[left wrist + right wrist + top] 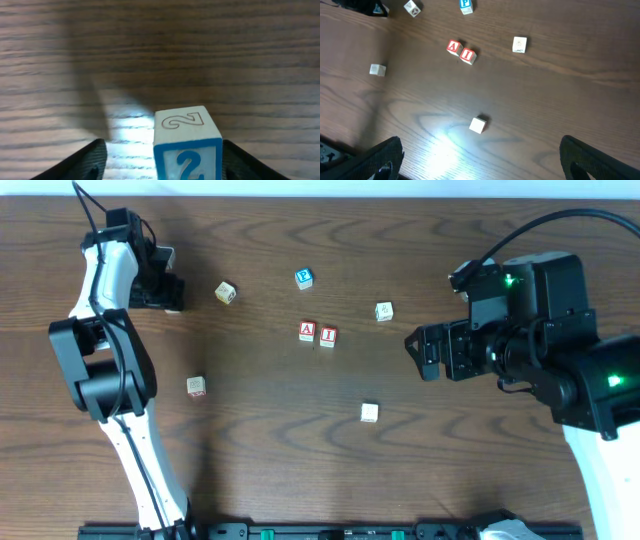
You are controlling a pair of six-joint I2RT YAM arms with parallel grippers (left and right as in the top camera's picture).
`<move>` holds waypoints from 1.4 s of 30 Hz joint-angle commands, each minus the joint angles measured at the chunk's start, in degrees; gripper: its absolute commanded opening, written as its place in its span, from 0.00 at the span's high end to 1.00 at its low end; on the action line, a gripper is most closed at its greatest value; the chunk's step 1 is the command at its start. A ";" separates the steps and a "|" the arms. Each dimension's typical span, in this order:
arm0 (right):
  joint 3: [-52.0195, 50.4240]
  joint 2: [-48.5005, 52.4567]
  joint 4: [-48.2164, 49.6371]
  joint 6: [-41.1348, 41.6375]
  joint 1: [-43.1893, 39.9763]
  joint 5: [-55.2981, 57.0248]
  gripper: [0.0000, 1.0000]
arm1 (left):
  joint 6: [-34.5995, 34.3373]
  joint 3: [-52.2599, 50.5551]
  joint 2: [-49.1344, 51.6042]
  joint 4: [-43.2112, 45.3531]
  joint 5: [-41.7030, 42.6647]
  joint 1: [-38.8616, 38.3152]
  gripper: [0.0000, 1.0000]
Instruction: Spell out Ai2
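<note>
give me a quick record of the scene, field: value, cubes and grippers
A: centre, right beside I
left gripper: open around 2, gap on one side
2: upright, far from A and I
right gripper: open, empty
P: loose, near A
pale cubes: four, scattered
word: A and I side by side, 2 not yet added

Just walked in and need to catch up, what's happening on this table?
Two robot arms are spelling Ai2 with toy cubes. The A cube and I cube sit side by side mid-table. The left gripper has its jaws open around the 2 cube, away from that pair, with a gap on one side, so not gripped yet. The right gripper hangs open and empty.
</note>
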 commanded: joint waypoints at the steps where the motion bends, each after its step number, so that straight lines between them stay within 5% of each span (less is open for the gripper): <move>1: 0.00 -0.15 0.17 -0.35 0.48 0.13 0.01 | 0.22 -0.17 1.44 -0.26 -0.44 -0.26 0.31; 6: 0.00 -0.15 0.24 -0.35 0.48 0.13 0.01 | 0.22 -0.15 1.46 0.13 -0.48 -0.26 0.33; 13: 0.00 -0.15 0.79 -0.35 0.48 0.13 0.01 | 0.17 -0.15 1.46 0.09 -0.70 -0.26 0.55; 28: 0.00 -0.15 1.33 -0.37 0.37 0.24 0.01 | -5.20 1.49 1.36 -1.55 -0.74 -0.57 0.68; 42: 10.32 -1.03 -1.79 -0.59 -7.10 8.92 0.01 | -10.69 28.74 1.31 -19.30 4.37 -9.01 0.94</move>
